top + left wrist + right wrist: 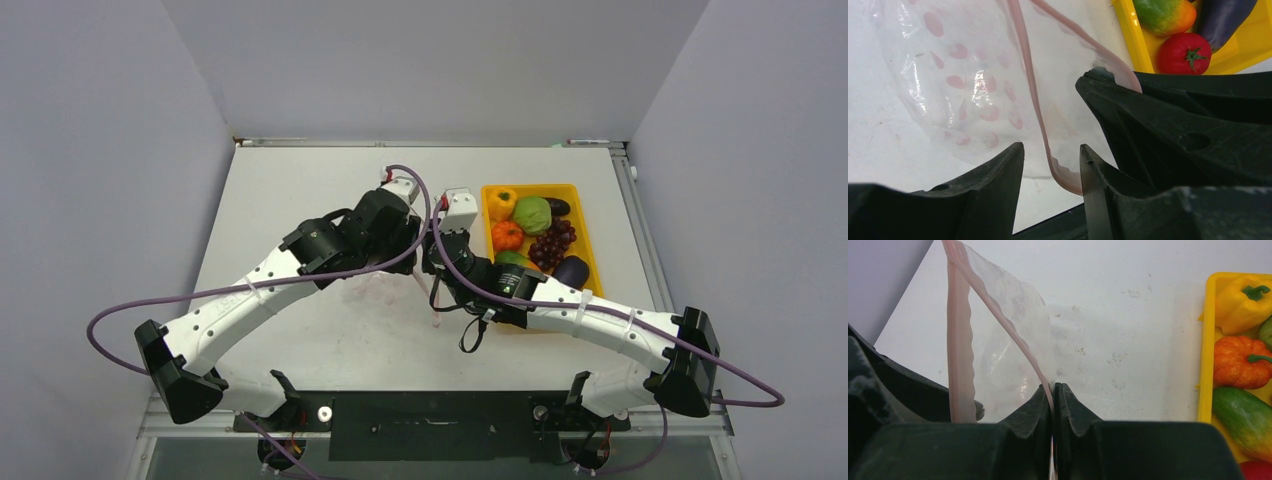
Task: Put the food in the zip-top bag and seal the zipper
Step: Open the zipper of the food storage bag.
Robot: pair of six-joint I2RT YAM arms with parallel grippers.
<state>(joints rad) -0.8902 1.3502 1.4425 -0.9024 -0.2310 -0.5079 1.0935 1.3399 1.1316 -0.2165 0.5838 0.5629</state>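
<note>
Though unclear overhead, in wrist views right gripper [1053,395] tight on zipper [959,340], left gripper [1050,149] ajar.

Over on the white table [300,190], the yellow tray [540,187] sat flat toward the far right, and just left of it the clear, pink-dotted zip-top bag [963,100] sagged onto the bare middle.

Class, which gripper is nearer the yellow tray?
Right. The right gripper, shut on the zipper, sits close beside the tray; the left gripper is farther off, with the right gripper between it and the tray.
</note>
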